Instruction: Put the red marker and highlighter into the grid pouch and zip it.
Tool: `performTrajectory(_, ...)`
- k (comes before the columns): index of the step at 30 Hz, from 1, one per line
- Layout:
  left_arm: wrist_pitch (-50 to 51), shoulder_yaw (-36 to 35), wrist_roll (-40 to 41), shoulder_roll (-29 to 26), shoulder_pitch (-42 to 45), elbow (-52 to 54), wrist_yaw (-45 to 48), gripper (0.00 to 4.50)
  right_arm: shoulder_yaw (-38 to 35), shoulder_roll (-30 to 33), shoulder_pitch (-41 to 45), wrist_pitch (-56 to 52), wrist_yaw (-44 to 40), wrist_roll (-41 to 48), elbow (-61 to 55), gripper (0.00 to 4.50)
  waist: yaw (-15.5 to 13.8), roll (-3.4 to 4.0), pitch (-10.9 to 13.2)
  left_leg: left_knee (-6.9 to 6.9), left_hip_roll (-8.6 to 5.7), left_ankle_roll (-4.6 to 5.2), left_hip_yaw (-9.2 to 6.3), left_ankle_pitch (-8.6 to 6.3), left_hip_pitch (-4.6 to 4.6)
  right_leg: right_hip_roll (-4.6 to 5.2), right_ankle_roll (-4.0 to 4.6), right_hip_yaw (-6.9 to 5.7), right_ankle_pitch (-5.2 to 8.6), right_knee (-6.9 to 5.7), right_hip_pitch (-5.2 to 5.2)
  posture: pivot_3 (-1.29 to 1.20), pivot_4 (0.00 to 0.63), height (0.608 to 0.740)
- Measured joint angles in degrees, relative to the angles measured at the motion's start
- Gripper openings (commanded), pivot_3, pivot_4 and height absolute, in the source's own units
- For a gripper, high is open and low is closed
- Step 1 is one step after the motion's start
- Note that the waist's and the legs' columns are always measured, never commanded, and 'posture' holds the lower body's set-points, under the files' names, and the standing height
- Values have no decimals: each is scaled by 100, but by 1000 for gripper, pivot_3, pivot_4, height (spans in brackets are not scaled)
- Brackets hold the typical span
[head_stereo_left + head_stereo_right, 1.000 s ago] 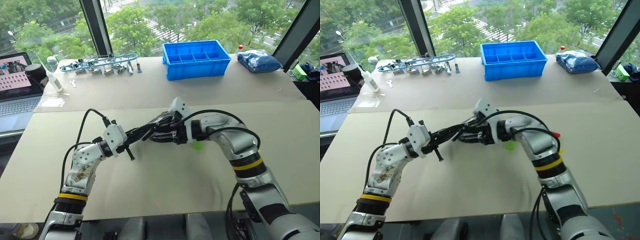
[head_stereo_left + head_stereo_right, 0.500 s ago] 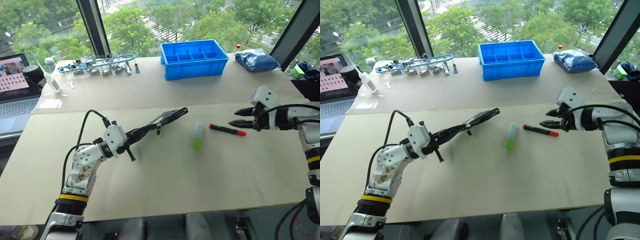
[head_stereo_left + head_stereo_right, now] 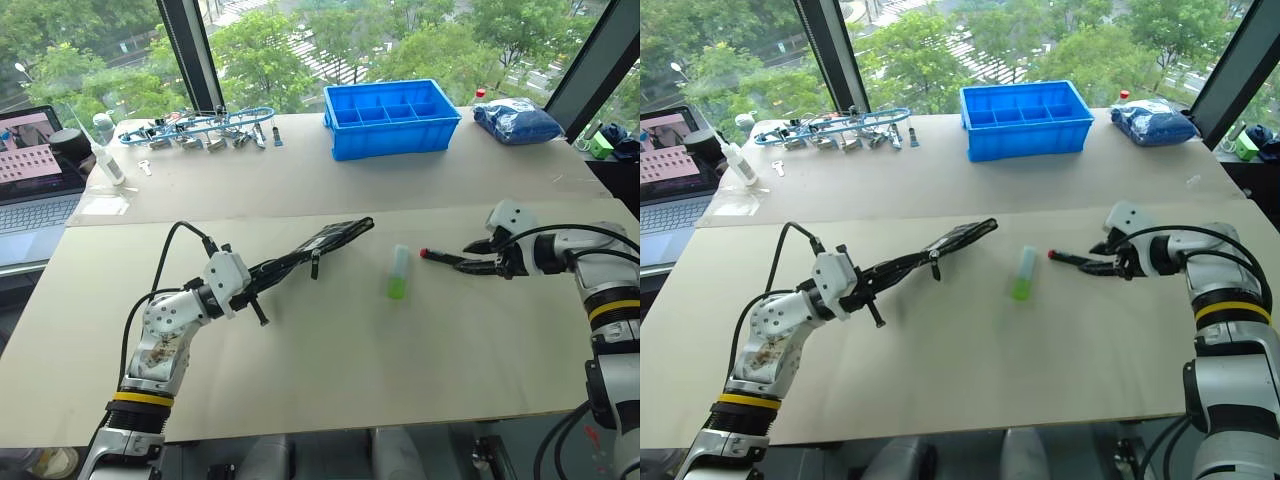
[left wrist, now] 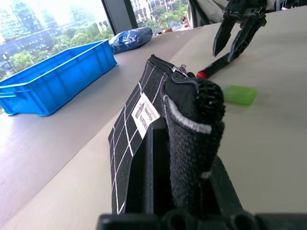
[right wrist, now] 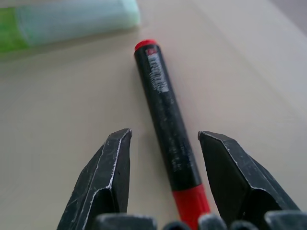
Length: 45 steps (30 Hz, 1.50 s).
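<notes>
The left gripper (image 3: pixel 262 280) is pinched on one end of the grid pouch (image 3: pixel 325 242), holding it lifted off the desk (image 3: pixel 330 360) so that it reaches out toward the right and far side, its free end hanging above the seam where the near board meets the far one. In the left wrist view the pouch's white label and zipper end are plain, with the fabric bunched between the black fingers.

The highlighter (image 3: pixel 398 272) lies flat on the desk just right of the pouch's free end, apart from it, its green end nearer the robot. The red marker (image 5: pixel 166 120) lies just right of the highlighter, separate from it, running left to right. The right gripper (image 5: pixel 165 160) stands spread astride the marker's right part, a finger on either side of the barrel with a gap on each, not pressing it.

The near half of the desk, from the marker and highlighter to the front edge, is bare board. On the far side sit a blue compartment bin (image 3: pixel 392 118), a blue bag (image 3: pixel 517 122) at the far right, a row of metal clips (image 3: pixel 200 130) and a laptop (image 3: pixel 35 170) at the far left edge.
</notes>
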<state>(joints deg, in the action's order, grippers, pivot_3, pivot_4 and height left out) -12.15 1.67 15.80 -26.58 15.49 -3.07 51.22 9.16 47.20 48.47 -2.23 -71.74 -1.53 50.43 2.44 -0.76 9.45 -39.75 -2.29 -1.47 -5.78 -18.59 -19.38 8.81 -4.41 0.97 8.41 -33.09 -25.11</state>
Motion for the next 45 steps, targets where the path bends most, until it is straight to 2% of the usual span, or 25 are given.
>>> performTrajectory(3, 3, -37, 3, -16, -8, 5, -6, 14, 79, -74, 47, 128, 58, -175, 211, 2520, 2, 0, 0, 0, 0, -1, 0, 1, 1, 0, 0, 0, 0, -1, 0, 0, 150, 740)
performTrajectory(6, 13, -46, 3, -20, -13, 20, -12, 14, 148, -187, 228, 325, 218, -339, 469, 1761, 32, -1, -1, 0, 0, -2, 1, 1, 9, 0, 0, 1, 0, -1, 6, 0, 150, 740)
performTrajectory(10, 36, -49, 5, -18, -35, 123, -21, 14, 144, -225, 308, 412, 212, -409, 645, 489, 13, -3, -2, -4, 0, 0, 0, 0, 11, 0, -1, 1, -2, -1, 14, 0, 150, 740)
performTrajectory(16, 68, -43, 20, 23, -61, 281, -13, 14, 56, -146, 239, 459, -23, -386, 632, 478, -3, -3, -2, -4, 0, -2, -1, 1, 9, 0, -2, 0, -2, 0, 14, 0, 150, 740)
performTrajectory(21, 89, -23, 28, 56, -97, 327, 28, 14, -234, -120, 530, 451, 499, -358, 599, 478, 11, 7, 4, -3, 0, -3, 2, 1, 3, 0, -2, 4, -3, -1, 3, 0, 150, 740)
performTrajectory(24, 91, 10, 30, 96, -94, 340, 79, 14, -338, 142, 803, 560, 344, -237, -226, 478, 24, 16, 8, 4, 1, -2, 1, 1, 3, -1, -1, 3, -3, -3, -5, 0, 150, 740)
performTrajectory(27, 90, 37, 29, 114, -80, 332, 110, 14, -289, 316, 794, 730, 125, -214, -1677, 478, 18, 14, 7, 1, 2, 1, 1, -1, 3, -1, -2, 2, -2, -1, -1, 0, 150, 740)
performTrajectory(33, 87, 53, 24, 153, -63, 323, 121, 14, 499, 395, -57, 1321, 259, -1131, -3476, 478, -64, 10, 6, -9, 1, 3, 2, -2, -3, -1, -5, 1, -4, -2, 2, 0, 150, 740)
performTrajectory(40, 87, 97, 22, 203, -62, 323, 126, 14, 684, 310, -169, 1468, 610, -1544, -4093, 478, -75, 10, 6, -8, 1, 0, 3, 0, -2, -1, -5, 2, -4, -2, 0, 0, 150, 740)
performTrajectory(45, 85, 103, 17, 213, -61, 323, 127, 14, 658, 286, -237, 1350, 421, -1231, -4186, 478, -73, 10, 6, -7, 1, 0, 3, -1, -2, -1, -5, 2, -4, 0, 0, 0, 150, 740)
